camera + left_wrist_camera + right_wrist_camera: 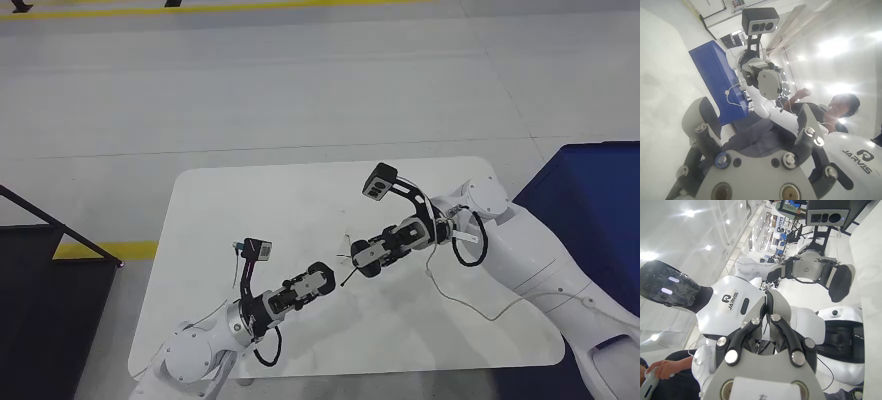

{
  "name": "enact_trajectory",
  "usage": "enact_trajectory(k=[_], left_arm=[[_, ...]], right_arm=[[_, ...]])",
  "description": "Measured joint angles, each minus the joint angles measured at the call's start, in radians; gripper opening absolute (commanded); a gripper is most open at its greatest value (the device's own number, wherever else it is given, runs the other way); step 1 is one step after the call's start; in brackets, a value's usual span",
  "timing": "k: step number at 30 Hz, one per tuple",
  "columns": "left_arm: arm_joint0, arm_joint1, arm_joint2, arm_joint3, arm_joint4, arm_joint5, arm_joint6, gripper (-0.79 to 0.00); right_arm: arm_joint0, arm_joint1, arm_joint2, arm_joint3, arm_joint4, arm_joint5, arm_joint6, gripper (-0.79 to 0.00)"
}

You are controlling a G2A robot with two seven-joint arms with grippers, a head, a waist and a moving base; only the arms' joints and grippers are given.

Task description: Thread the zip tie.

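Note:
A thin dark zip tie (346, 279) sticks out from my right gripper (358, 262) over the middle of the white table (250, 200). In the right wrist view that gripper (767, 294) has its two fingers pressed together, shut on the tie. My left gripper (325, 272) is a short way to the left of the tie's free end and faces the right one. In the left wrist view the left gripper (758, 117) stands wide open with nothing between its fingers (710, 117). The right wrist view also shows the left gripper (806, 279) open, farther off.
A blue box (590, 190) stands off the table's right side. A black frame (50, 230) lies to the left. A white cable (460, 300) trails across the table under the right arm. The far half of the table is bare.

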Motion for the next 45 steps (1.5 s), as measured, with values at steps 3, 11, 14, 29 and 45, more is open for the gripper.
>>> enact_trajectory(k=[3, 11, 14, 29, 45], left_arm=[[0.001, 0.000, 0.001, -0.004, -0.003, 0.000, 0.007, 0.000], [0.001, -0.010, 0.037, -0.012, -0.052, -0.037, 0.065, -0.339], [-0.006, -0.012, 0.049, -0.007, -0.059, -0.031, 0.066, -0.437], [-0.013, -0.014, 0.062, -0.006, -0.064, -0.039, 0.048, -0.588], [0.000, -0.012, 0.054, -0.014, -0.075, -0.056, 0.034, -0.785]], right_arm=[[-0.020, 0.000, 0.012, -0.022, -0.013, 0.000, -0.040, -0.785], [-0.057, -0.002, 0.051, -0.041, -0.057, 0.023, -0.068, -0.785], [-0.066, -0.003, 0.065, -0.041, -0.066, 0.030, -0.066, -0.785], [-0.093, -0.016, 0.132, -0.026, -0.091, 0.054, -0.054, -0.785], [-0.108, -0.036, 0.169, -0.025, -0.131, 0.074, -0.052, -0.785]])
